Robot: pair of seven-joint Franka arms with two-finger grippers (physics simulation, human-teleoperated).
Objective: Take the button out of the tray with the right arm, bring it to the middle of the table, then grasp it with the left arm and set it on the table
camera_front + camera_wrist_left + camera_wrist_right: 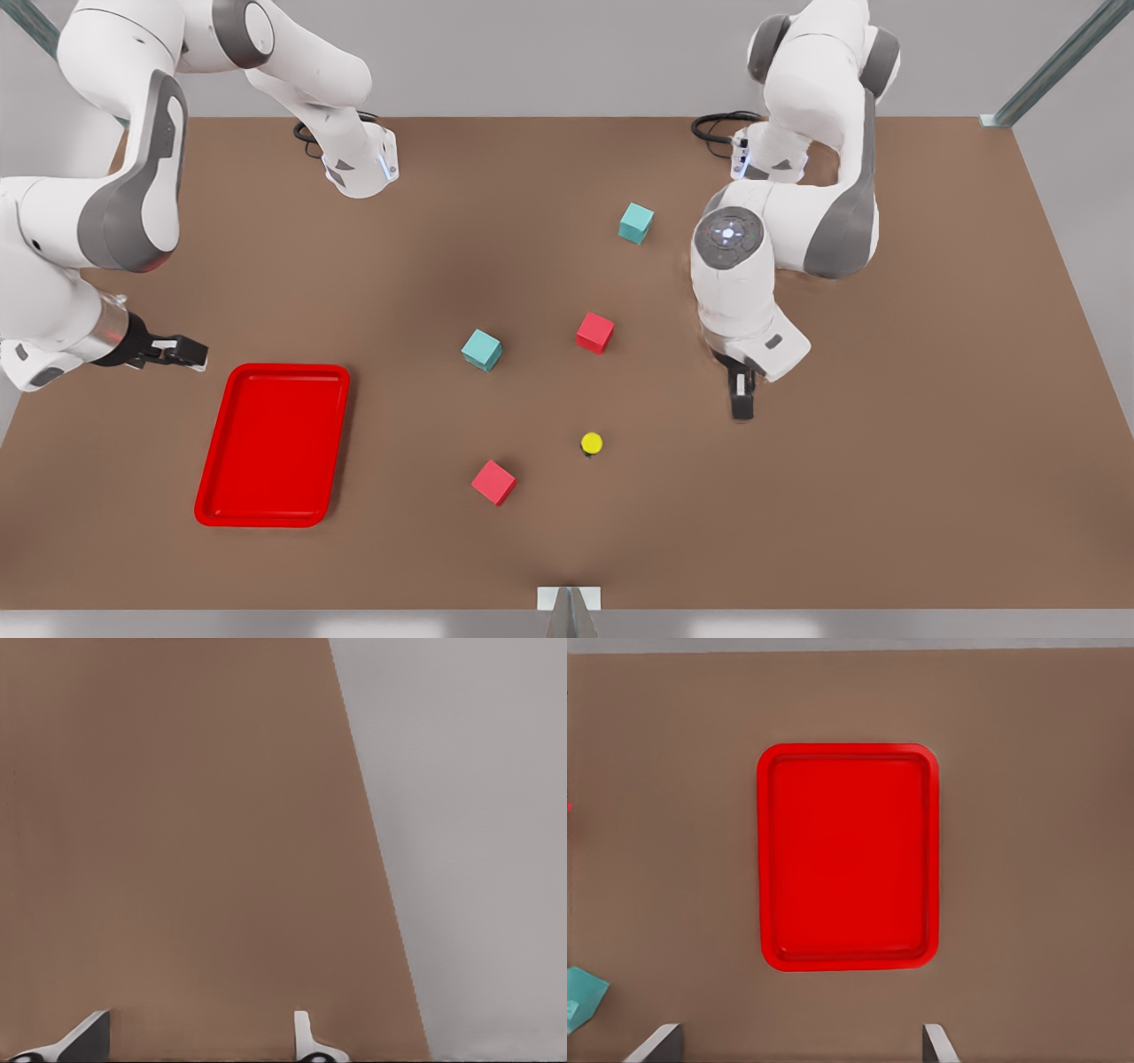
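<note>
The button (592,443), its yellow cap up, stands on the brown table (886,496) near the middle front, outside the red tray (273,445). The tray (847,857) has nothing in it. My right gripper (182,352) hovers open just past the tray's far corner at the front view's left; its fingertips (663,1038) frame the tray from above. My left gripper (742,403) hangs open over bare table to the front view's right of the button, well apart from it. Its fingertips (89,1032) show over brown tabletop by the table's edge.
Two teal cubes (636,222) (482,349) and two red cubes (594,332) (493,481) are scattered around the table's middle. One teal cube (580,997) shows beside the tray. A camera mount (569,602) sits at the front edge.
</note>
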